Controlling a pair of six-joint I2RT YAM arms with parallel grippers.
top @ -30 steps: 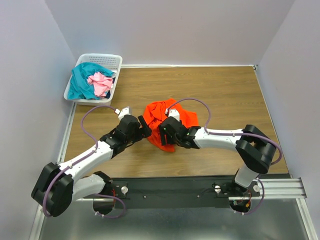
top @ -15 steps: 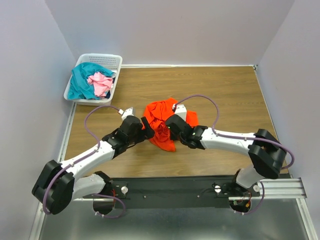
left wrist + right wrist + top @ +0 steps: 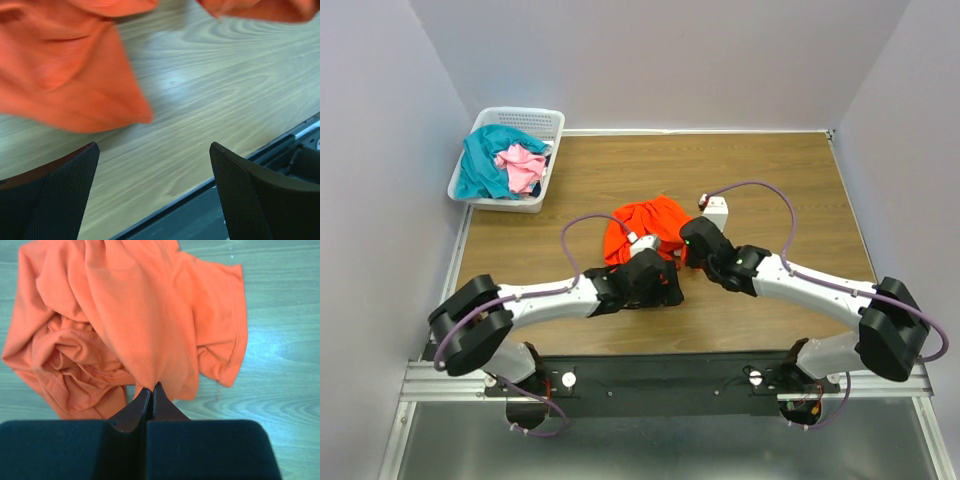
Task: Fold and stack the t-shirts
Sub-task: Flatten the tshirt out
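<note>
The orange t-shirt (image 3: 642, 225) lies crumpled in the middle of the wooden table (image 3: 780, 190). My right gripper (image 3: 684, 250) is at the shirt's right edge. In the right wrist view the right gripper (image 3: 151, 388) is shut on a raised fold of the orange t-shirt (image 3: 125, 315). My left gripper (image 3: 662, 288) sits just in front of the shirt, near the table's front edge. In the left wrist view the left gripper (image 3: 154, 150) stands open over bare wood, with the orange t-shirt (image 3: 65, 70) just beyond its fingers (image 3: 55, 195). The teal t-shirt (image 3: 483, 160) and the pink t-shirt (image 3: 520, 167) lie in the basket.
The white slatted basket (image 3: 542, 125) stands at the table's back left corner. Grey walls close in the table on the left, back and right. A metal rail (image 3: 720, 375) runs along the near edge, and the table's front edge (image 3: 200, 187) shows close in the left wrist view.
My right gripper has shut on the orange shirt and drawn back to the right with a fold of it. My left arm has swung right, to the shirt's near side.
</note>
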